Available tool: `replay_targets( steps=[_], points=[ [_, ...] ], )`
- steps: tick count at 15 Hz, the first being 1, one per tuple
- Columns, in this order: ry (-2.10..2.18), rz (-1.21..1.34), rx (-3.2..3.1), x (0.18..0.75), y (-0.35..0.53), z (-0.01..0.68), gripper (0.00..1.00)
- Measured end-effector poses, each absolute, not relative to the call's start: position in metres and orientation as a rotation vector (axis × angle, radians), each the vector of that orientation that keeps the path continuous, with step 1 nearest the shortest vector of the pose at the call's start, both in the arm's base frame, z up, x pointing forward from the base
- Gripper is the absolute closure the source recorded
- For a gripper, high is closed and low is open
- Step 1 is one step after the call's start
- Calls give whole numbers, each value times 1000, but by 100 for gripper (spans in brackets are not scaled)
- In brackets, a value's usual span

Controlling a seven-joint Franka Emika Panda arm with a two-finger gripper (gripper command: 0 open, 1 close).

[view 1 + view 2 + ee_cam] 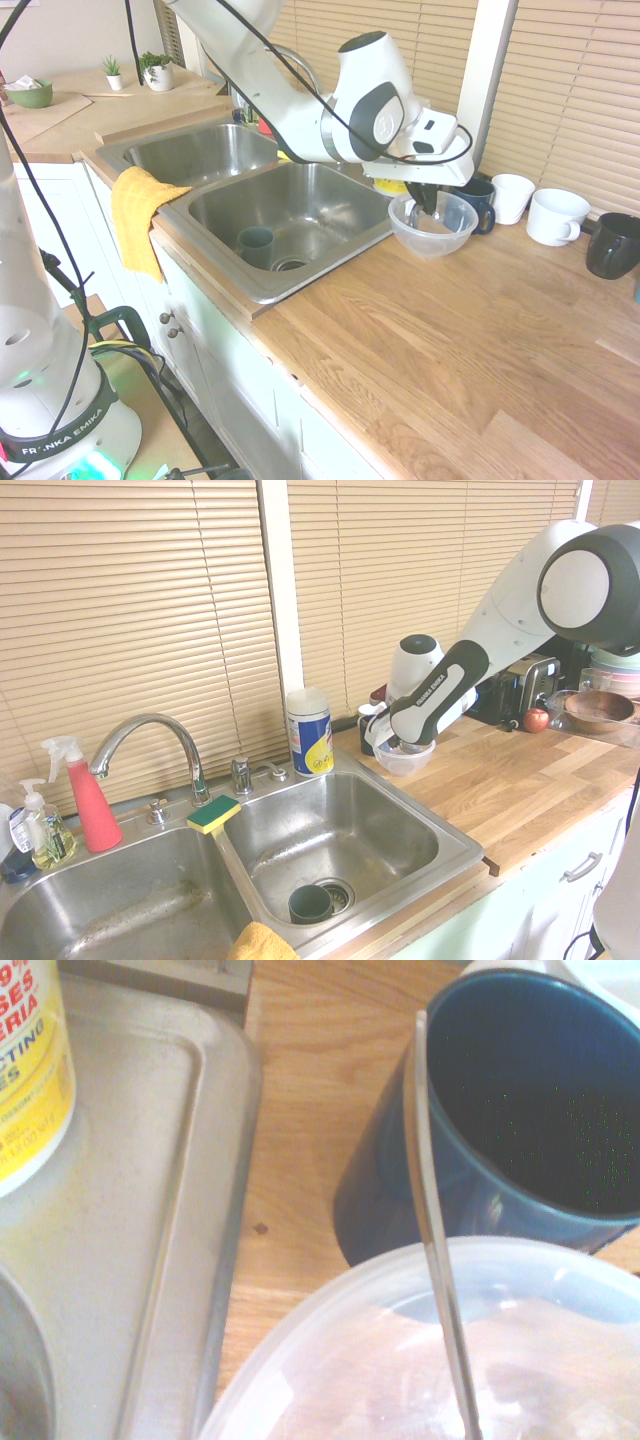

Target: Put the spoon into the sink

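Taking the order from the first exterior view. Showing a green bowl [28, 95] at the counter's left end, then two potted plants [158, 72] further along. Draping a yellow cloth [140, 215] over the front edge of the steel sink [180, 207], by the divider between the basins. Standing a red spray bottle [92, 805] and the chrome tap [165, 720] along the sink's back edge, and laying a green-and-yellow sponge [213, 815] at the back end of the divider. Keeping a grey-green cup [255, 247] in the right basin, just beside its drain [290, 265]. Placing a tub of wipes [311, 735] at the sink's back right corner.

Lowering the gripper [427, 210] over the clear bowl [432, 240], near the sink's right edge, with fingers together; not telling whether they are gripping the spoon. Showing the spoon [432, 1210] in the wrist view, crossing the clear bowl's rim, its handle passing in front of the dark blue mug [481, 205]. Lining up two white mugs [557, 217] and a black mug [613, 246] further right along the counter's back edge. Adding a toaster [535, 685] and a red apple [536, 720] there in the second exterior view.
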State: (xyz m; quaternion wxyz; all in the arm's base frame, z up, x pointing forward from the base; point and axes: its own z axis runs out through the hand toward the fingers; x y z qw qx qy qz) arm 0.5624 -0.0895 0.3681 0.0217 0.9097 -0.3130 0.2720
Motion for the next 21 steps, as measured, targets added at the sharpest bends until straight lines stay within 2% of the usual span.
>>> replay_targets(
  steps=[6,10,15,21],
  points=[
    [-932,954,2829,537,-68,414,100],
    [-778,969,2862,510,1,417,100],
    [-534,924,2862,452,110,378,100],
    [-481,798,2795,432,139,296,100]
  ],
)
